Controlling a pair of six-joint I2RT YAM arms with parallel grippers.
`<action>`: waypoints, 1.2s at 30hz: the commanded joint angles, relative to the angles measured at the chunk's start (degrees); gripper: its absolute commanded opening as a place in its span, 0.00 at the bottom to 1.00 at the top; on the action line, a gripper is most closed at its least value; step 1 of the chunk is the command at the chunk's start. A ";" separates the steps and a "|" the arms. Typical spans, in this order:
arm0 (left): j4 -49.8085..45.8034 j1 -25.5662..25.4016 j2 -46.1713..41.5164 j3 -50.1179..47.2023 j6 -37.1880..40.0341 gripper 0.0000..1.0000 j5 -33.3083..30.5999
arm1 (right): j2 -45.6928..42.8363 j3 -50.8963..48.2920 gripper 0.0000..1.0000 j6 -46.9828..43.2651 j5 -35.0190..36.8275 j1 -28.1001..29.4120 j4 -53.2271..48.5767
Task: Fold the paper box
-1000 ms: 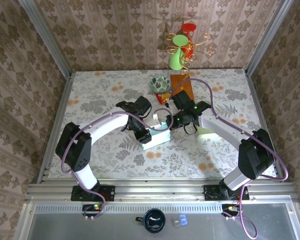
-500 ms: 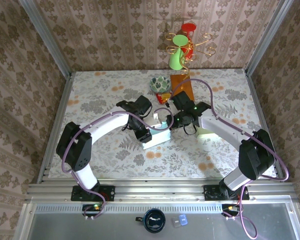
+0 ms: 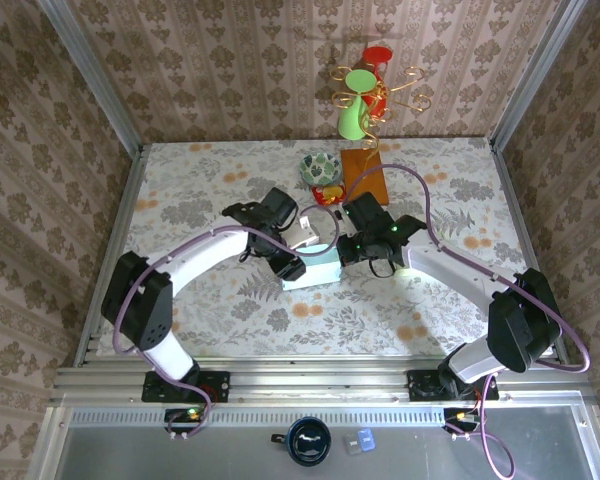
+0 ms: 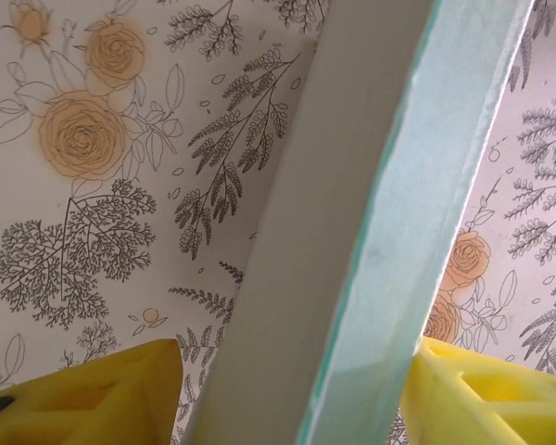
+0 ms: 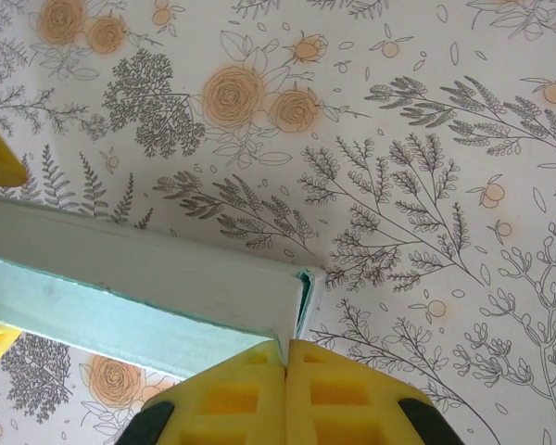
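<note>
The paper box (image 3: 315, 272) sits about where it was a second ago. A white panel now shows more plainly on the box's bowl-facing side. The box sits on the flowered table (image 3: 200, 190), a short way nearer the arm bases than the bowl and almost straight below it from overhead.

The left gripper (image 3: 288, 262) works nearer than the bowl and slightly to its left. In its wrist view, the yellow fingers (image 4: 93, 394) sit either side of an upright pale-green wall of the box (image 4: 352, 232), open around it.

The right gripper (image 3: 343, 250) is nearer than the bowl and slightly to its right. Its wrist view shows the right gripper (image 5: 285, 385) with pads pressed together on the thin double edge at a corner of the box (image 5: 120, 297).

From where I stand, the job looks partway through. At least one long wall is standing and one corner is formed, so the sheet is no longer flat. I can't tell whether the other walls are locked in. I'd guess the white panel still needs turning down and tucking, and the remaining corners need squaring.
</note>
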 commanded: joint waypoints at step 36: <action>6.79 4.93 -9.65 -2.66 -16.05 0.61 7.37 | 2.13 0.74 0.00 8.98 9.74 5.14 -1.14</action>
